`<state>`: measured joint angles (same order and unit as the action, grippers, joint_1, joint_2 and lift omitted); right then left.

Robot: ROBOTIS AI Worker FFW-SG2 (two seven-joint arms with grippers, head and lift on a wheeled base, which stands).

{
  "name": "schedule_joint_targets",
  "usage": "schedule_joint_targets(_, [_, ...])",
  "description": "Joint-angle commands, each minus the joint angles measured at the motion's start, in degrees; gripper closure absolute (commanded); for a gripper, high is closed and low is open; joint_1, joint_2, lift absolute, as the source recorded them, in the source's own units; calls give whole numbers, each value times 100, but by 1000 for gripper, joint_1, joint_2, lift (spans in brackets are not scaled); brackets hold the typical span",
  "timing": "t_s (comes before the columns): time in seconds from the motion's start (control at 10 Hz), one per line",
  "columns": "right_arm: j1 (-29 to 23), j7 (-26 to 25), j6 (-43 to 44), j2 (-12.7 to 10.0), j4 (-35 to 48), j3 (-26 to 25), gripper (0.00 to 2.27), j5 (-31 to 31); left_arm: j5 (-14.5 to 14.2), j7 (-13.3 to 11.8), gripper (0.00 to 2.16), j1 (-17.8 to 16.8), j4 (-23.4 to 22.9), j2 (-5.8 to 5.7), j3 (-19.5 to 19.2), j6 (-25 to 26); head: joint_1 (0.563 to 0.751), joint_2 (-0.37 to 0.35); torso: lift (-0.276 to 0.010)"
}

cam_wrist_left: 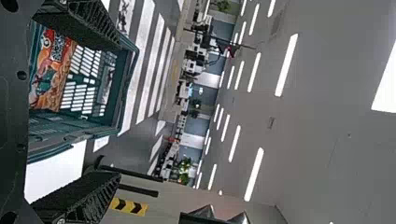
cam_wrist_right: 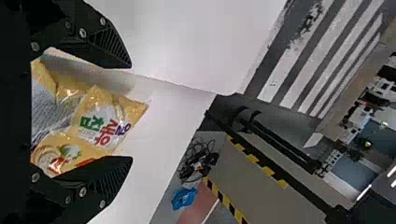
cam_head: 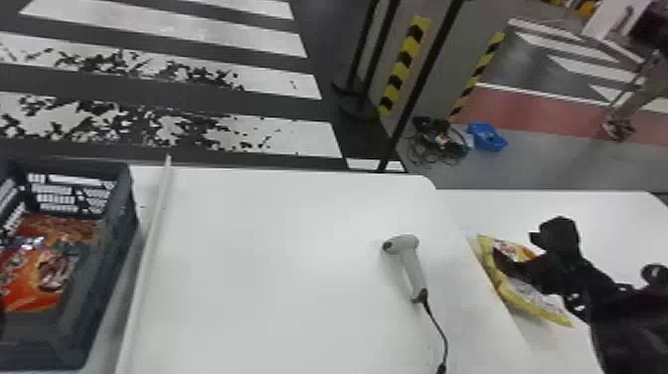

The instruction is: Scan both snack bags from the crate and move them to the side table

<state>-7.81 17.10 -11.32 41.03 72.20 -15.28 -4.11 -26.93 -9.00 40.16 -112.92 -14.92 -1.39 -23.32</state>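
the orange glossy snack bag [cam_head: 32, 278] lies in the dark grey plastic crate [cam_head: 112, 261], nearer the left jaws; left and right jaws both gape wide.

Garage-like hall, perhaps: striped floor [cam_head: 293, 137].

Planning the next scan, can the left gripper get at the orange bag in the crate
Probably: the left gripper is open near the lidless crate, though its walls may crowd the fingers around the orange bag.

Right arm [cam_head: 631, 318] outstretched, right fingers [cam_head: 519, 268] parted, left fingers [cam_wrist_left: 86, 198] spread
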Motion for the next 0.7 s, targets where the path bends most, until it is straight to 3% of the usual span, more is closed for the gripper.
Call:
schedule_joint_targets(0.0, [-485, 47, -675, -403, 1235, -467, 100, -652, 21, 12, 29, 0, -37, 7, 33, 26, 695, -350, -95])
schedule_joint_targets(0.2, [-784, 135, -974, -1203, 2351, -766, 103, -1127, 65, 30, 29, -26, -63, 7, 95, 61, 695, -350, -95])
schedule_joint_targets(0.4, [-1126, 144, -921, -2108, 3327, -687, 103, -1294, 65, 30, 29, -35, -90, -2, 103, 79, 695, -337, -95])
schedule_joint_targets(0.6, [-1460, 135, -745, -2794, 4118, -414, 103, -1329, 65, 47, 29, -35, -134, -28, 103, 114, 695, -253, -95])
